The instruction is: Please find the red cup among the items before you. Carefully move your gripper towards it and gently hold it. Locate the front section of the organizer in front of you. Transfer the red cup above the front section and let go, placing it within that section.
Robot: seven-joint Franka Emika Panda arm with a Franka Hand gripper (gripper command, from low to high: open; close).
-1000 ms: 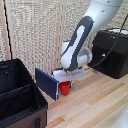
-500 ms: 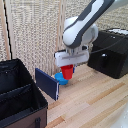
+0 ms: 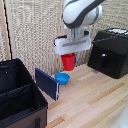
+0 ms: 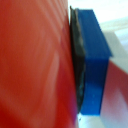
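Currently the white flat-bodied gripper (image 3: 69, 54) is clamped on the small bright red plastic cup (image 3: 68, 61), holding it in the air above the light wooden tabletop (image 3: 95, 97). Cup hangs upright below the hand, rim up between the fingers, base clear of everything under it. In the wrist view one blue fingertip pad (image 4: 94, 60) sits flat against the red cup wall (image 4: 35, 65), which fills most of the frame; the other finger is not visible there.

Just below and slightly to the exterior view's left of the cup: a shallow blue bowl-like cup (image 3: 62, 78) resting on the table, not touching the red one. Beside that, a dark blue flat panel (image 3: 47, 83) stands on edge.

Further to the exterior view's left: the large black soft-sided fabric organizer (image 3: 20, 97) with inner dividers, well apart from the cup. To the exterior view's right: a black hard-cased boxy appliance (image 3: 109, 52).
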